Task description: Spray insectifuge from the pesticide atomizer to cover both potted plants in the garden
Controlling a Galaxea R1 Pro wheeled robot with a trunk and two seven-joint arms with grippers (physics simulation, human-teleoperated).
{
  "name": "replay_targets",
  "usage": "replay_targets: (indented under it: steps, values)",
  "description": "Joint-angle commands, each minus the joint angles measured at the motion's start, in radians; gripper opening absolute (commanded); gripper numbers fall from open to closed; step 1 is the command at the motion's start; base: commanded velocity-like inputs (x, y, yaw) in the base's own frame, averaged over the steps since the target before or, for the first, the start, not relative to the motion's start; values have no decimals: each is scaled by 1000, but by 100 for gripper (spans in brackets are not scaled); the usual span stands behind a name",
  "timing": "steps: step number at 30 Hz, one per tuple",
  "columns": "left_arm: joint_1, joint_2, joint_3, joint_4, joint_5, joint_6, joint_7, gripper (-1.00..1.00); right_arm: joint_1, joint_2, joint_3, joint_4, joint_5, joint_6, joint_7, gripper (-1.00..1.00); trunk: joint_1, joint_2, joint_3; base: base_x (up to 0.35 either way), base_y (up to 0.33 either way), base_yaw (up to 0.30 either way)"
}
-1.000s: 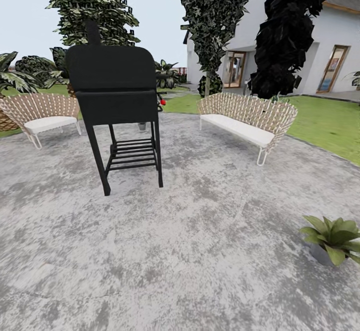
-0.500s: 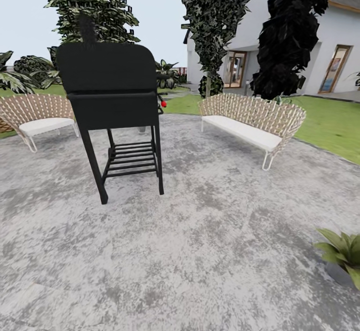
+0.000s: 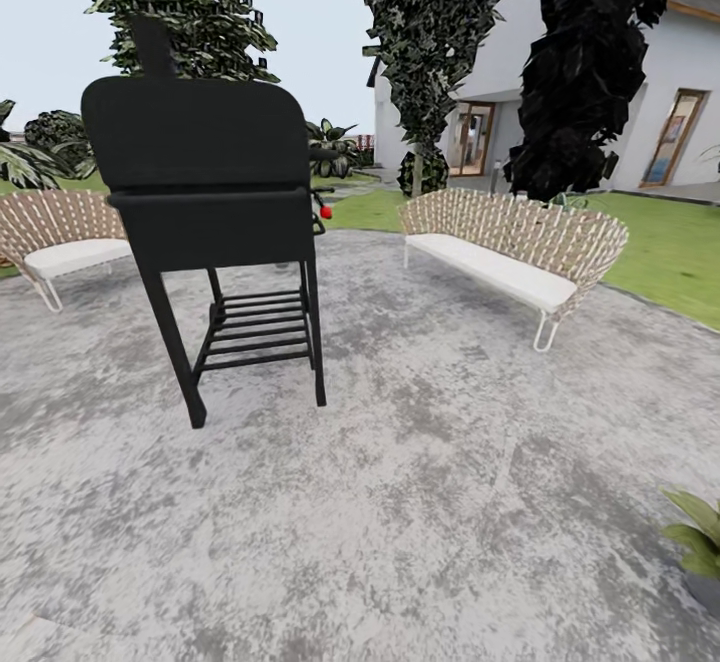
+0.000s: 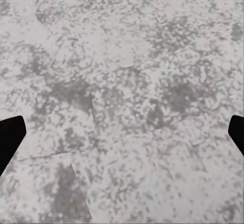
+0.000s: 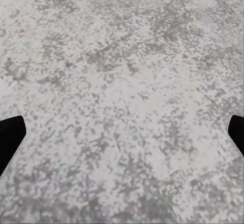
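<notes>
The pesticide atomizer is out of view. One broad-leaved potted plant [image 3: 698,540] in a pale grey pot stands on the garden's stone patio [image 3: 420,502] at the lower right edge of the head view, partly cut off. My left gripper [image 4: 122,132] is open over bare mottled stone, its dark fingertips [image 4: 10,135] far apart with nothing between them. The right gripper [image 5: 122,137] is open too, its fingertips [image 5: 10,135] wide apart above the same grey paving.
A black grill [image 3: 205,192] on legs stands ahead at the left, with a red knob [image 3: 325,212] at its side. A wicker bench [image 3: 525,247] stands to the right, another bench [image 3: 60,237] at far left. Lawn [image 3: 670,252], trees and a house lie beyond.
The whole head view has shifted as the camera moved: the grill looms larger and more to the left, and the potted plant has slid to the right edge.
</notes>
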Motion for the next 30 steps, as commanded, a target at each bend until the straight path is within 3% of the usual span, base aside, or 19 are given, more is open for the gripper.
replay_targets:
  steps: [1,13,30]
  values:
    - [0,2,0,0,-2,-5,0,100,0,1,0,2,1,-3,0,100,0,0,-1,333,2,0]
    - [2,4,0,1,-2,-7,0,100,0,1,7,5,2,-3,0,100,0,0,-1,337,-22,0]
    - [1,4,0,3,-2,-7,0,100,0,1,9,6,2,-3,1,100,0,0,-1,290,-159,0]
